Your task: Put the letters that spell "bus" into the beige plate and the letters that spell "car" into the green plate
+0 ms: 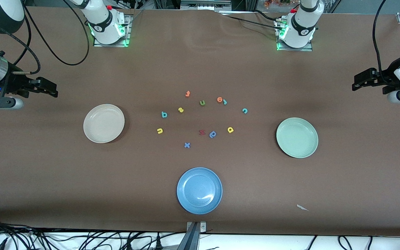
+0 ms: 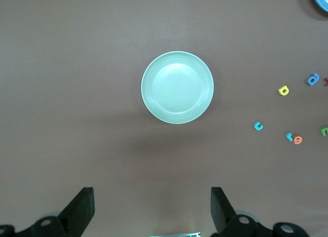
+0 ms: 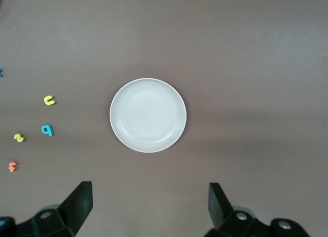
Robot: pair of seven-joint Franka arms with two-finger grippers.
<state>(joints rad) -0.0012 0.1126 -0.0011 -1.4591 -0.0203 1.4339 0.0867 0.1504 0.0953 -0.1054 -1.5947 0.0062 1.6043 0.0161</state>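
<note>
The beige plate (image 1: 103, 123) (image 3: 148, 115) lies toward the right arm's end and holds nothing. The green plate (image 1: 297, 137) (image 2: 177, 87), also holding nothing, lies toward the left arm's end. Between the plates lie the teal b (image 1: 164, 114) (image 3: 47, 130), yellow u (image 1: 159, 131) (image 3: 49, 100), yellow s (image 1: 181, 110) (image 3: 19, 138), teal c (image 1: 244, 110) (image 2: 259, 126), yellow a (image 1: 230, 130) (image 2: 283, 90) and light-blue r (image 1: 225, 102) (image 2: 289, 136). My right gripper (image 1: 49, 88) (image 3: 148, 203) hangs open over bare table off the beige plate. My left gripper (image 1: 359, 81) (image 2: 152, 206) hangs open over bare table off the green plate.
A blue plate (image 1: 199, 190) sits nearest the front camera. Other letters lie among the task letters: orange f (image 1: 187, 93), green u (image 1: 202, 102), an orange letter (image 1: 219, 99) touching the r, a red letter (image 1: 202, 132), a darker blue letter (image 1: 213, 134), blue x (image 1: 186, 145).
</note>
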